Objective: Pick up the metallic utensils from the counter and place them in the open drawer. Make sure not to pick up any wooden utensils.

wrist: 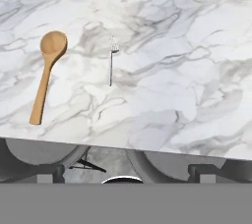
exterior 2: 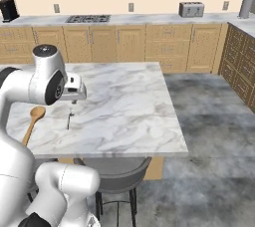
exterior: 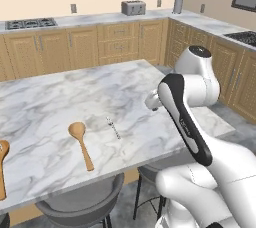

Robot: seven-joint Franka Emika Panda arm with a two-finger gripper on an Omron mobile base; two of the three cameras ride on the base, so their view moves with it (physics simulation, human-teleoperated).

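Grey round stool seats (wrist: 42, 152) sit below the white marble counter's (wrist: 187, 70) near edge. Thin silver fork (wrist: 111, 66) lies just beside an orange-brown wooden spoon (wrist: 47, 73). Gripper (wrist: 125, 171) released, jaws wide, empty.

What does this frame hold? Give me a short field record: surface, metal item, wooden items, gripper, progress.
surface: white marble counter
metal item: thin silver fork, flat on the counter beside a spoon, untouched
wooden items: one wooden spoon near the front edge; a second wooden spoon at the left border of the left base view
gripper: gripper open, empty, above the counter near the fork
progress: fork not yet picked up
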